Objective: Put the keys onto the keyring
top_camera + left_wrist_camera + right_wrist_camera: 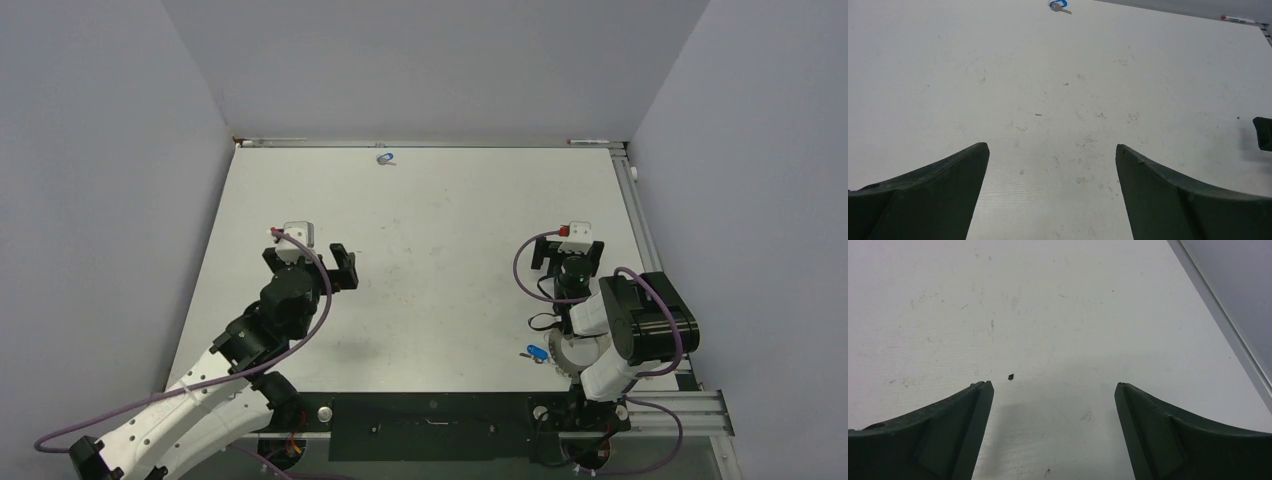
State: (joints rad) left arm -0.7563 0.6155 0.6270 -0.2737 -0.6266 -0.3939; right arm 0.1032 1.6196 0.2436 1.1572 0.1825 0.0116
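Scuffed white table (440, 250), grey walls (430, 60)

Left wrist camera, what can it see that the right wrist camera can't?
Only the left wrist view shows a blue-headed key, lying far away across the table. Only the right wrist view shows a tiny dark speck near its fingers. Both show the scuffed white table and their own gripper, the left gripper and the right gripper, each open and holding nothing.
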